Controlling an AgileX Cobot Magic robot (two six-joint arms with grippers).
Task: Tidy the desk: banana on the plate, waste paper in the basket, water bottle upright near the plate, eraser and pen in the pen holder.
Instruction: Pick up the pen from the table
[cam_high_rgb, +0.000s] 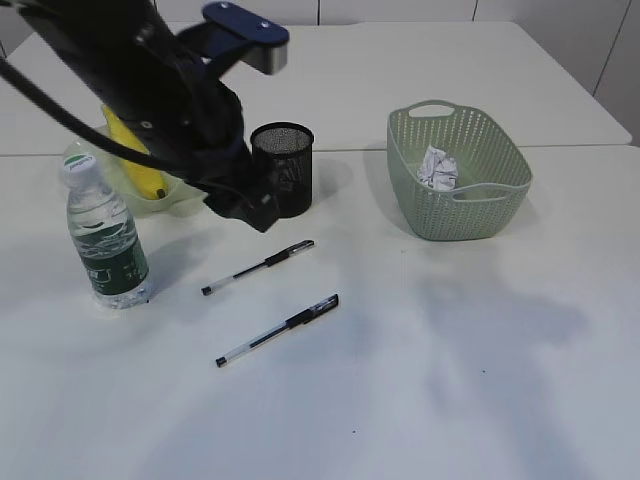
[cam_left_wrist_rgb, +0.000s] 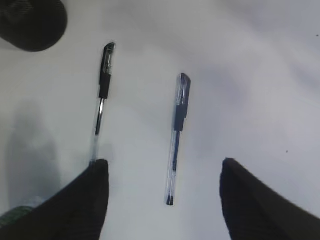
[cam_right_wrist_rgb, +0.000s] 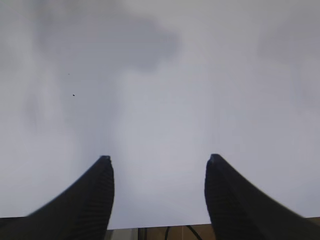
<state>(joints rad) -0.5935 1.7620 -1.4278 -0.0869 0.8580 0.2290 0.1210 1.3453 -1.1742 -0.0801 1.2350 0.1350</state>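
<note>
1. Exterior view: a white desk (cam_high_rgb: 420, 400) seen at a slant from above. A dark robot arm reaches in from the upper left, and its left gripper (cam_high_rgb: 245, 205) hangs well above the desk just in front of a black wire-mesh pen holder (cam_high_rgb: 283, 165); from here the state of its jaws cannot be made out. Behind the arm, a yellow banana (cam_high_rgb: 135, 155) lies on a pale-green plate (cam_high_rgb: 185, 200), both partly hidden. A water bottle (cam_high_rgb: 105, 240) with a white cap and a green label stands upright at the left, near the plate. Two pens lie on the desk, roughly parallel and apart: the nearer-to-holder pen (cam_high_rgb: 258, 267) and the front pen (cam_high_rgb: 278, 330). At the right, a sage-green woven basket (cam_high_rgb: 460, 175) holds a crumpled ball of waste paper (cam_high_rgb: 438, 168). No eraser can be seen.

2. Left wrist view: the left gripper's two dark fingers (cam_left_wrist_rgb: 85, 200) stand wide apart, jaws released, holding nothing. Both pens lie on the desk between and beyond them. The pen holder's dark rim shows at the upper left corner.

3. Right wrist view: the right gripper (cam_right_wrist_rgb: 159, 200) has its jaws released, fingers apart and empty, over bare desk with soft shadows.
</note>
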